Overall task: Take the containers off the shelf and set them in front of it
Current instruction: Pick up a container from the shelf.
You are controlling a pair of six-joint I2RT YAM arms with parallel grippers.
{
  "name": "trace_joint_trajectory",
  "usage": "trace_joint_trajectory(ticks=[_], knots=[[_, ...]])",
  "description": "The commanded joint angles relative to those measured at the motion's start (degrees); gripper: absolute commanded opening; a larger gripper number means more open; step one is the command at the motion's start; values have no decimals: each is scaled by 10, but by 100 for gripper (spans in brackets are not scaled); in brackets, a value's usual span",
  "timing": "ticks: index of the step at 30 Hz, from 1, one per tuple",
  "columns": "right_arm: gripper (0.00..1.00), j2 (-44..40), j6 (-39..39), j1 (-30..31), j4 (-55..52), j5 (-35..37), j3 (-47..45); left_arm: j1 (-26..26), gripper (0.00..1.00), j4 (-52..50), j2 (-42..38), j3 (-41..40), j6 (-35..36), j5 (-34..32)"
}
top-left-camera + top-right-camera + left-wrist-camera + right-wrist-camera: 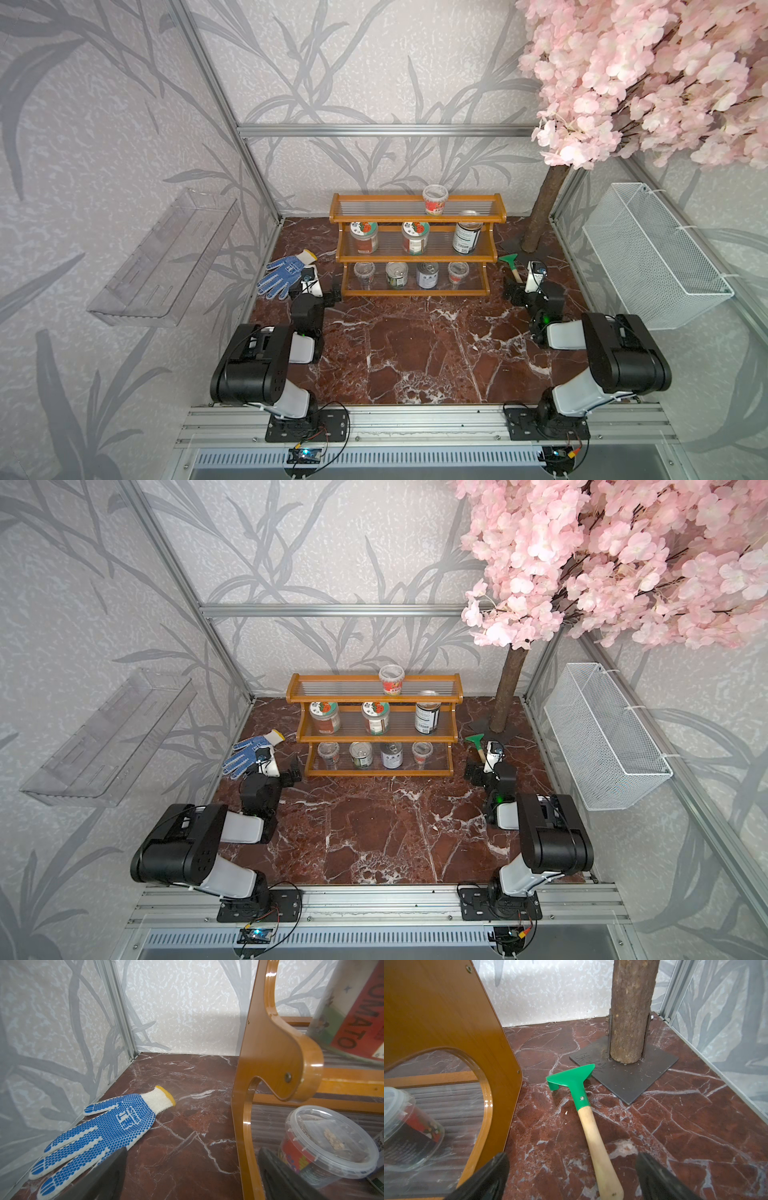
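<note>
This is the opening reach, with no container taken down yet: the shelf stands at the back of the marble surface and carries all 8 containers, 1 red-labelled cup on the top tier, 2 tomato-lidded jars and a taller tin on the middle, and 2 clear cups flanking 2 short tins on the bottom. The surface in front of it is bare. The left tool sits at the shelf's left end, jaws spread wide and empty; in the left wrist view the side panel falls between its fingers, with the end cup just past it and a blue-dotted glove on the outer side. The right tool is equally wide and empty beside the shelf's right end, the wooden handle of a green rake lying between its fingers; whether they touch I cannot tell. Next, I judge, a tool must swing round to the shelf's front, clear of the side panel, and close around a bottom-tier cup without knocking its neighbour.
</note>
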Motion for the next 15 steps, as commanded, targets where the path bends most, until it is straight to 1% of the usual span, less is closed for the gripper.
trace_joint_trajectory(ticks=[1,3,5,8,10,14,15], knots=[[99,-9,3,-4,-2,-4,11,-1,100,10,-7,0,9,10],[99,-21,8,-5,-1,3,7,-2,100,-29,-31,12,11,12],[99,-54,5,-4,-10,4,-4,-4,100,-87,-72,25,10,6],[99,-135,2,-5,-62,-6,-11,-4,100,-170,-147,39,9,7],[99,-207,-5,-4,-141,-39,-2,-4,100,-264,-201,63,15,20],[99,-339,-18,-3,-319,-111,40,-5,100,-403,-294,99,-13,54],[99,-369,-18,-3,-366,-138,55,-5,100,-433,-318,106,-25,66]])
